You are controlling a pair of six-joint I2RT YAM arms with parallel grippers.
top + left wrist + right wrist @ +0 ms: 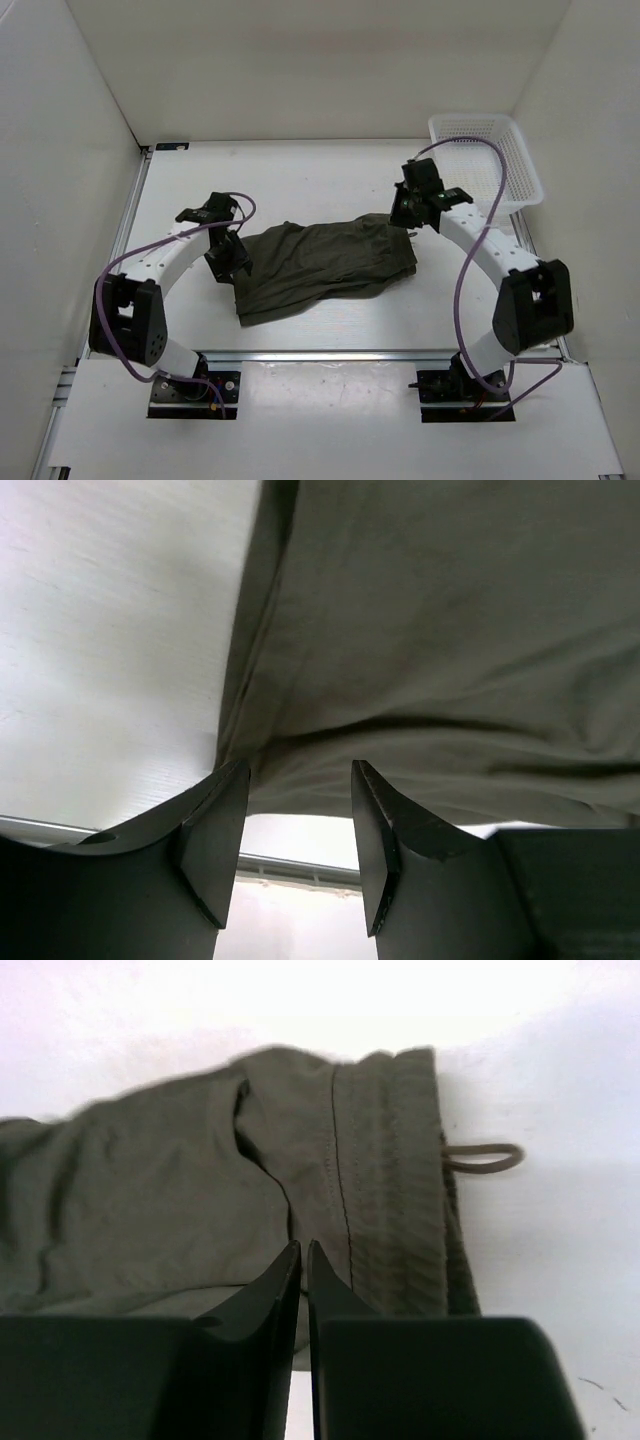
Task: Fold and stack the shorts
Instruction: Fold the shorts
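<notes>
The dark olive shorts point(320, 265) lie crumpled on the white table between my two arms. My left gripper point(232, 268) is at their left edge. In the left wrist view it point(300, 775) is open, with the fabric point(450, 630) just beyond the fingertips and nothing between the jaws. My right gripper point(405, 212) hovers at the shorts' right end. In the right wrist view it point(302, 1248) is shut and empty, just in front of the ribbed waistband point(395, 1190), where a drawstring loop point(485, 1157) sticks out to the right.
A white mesh basket point(485, 160) stands at the back right corner, behind the right arm. White walls enclose the table on the left, back and right. A metal rail point(330, 355) runs along the near edge.
</notes>
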